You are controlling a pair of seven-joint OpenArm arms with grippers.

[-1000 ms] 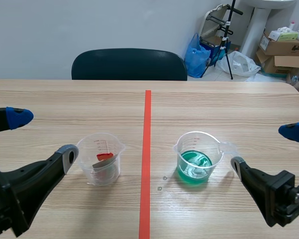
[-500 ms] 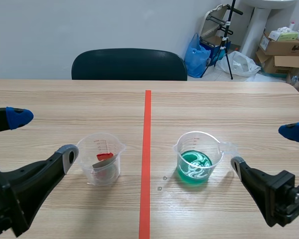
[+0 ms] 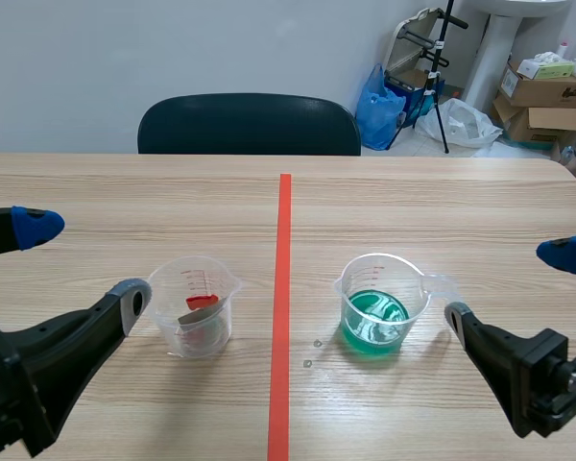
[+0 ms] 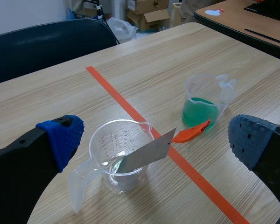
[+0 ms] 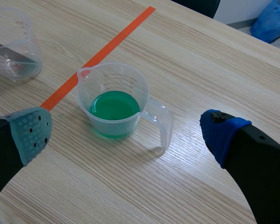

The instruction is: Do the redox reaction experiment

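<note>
Start: nothing held. Left end effector point(image 3: 82, 261) wide open near clear plastic cup with grey metal strip point(image 3: 169, 305); right end effector point(image 3: 509, 285) wide open near clear plastic cup of green liquid point(image 3: 351, 286), both on wooden desk point(image 3: 413, 202). Next, probably: grip a handle, lift level.

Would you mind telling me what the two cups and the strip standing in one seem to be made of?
Cup with red markings and green-filled cup: clear, glossy plastic, seemingly; see-through walls, moulded handles. Strip: thin, matte grey, likely metal; its orange end looks plastic.
</note>
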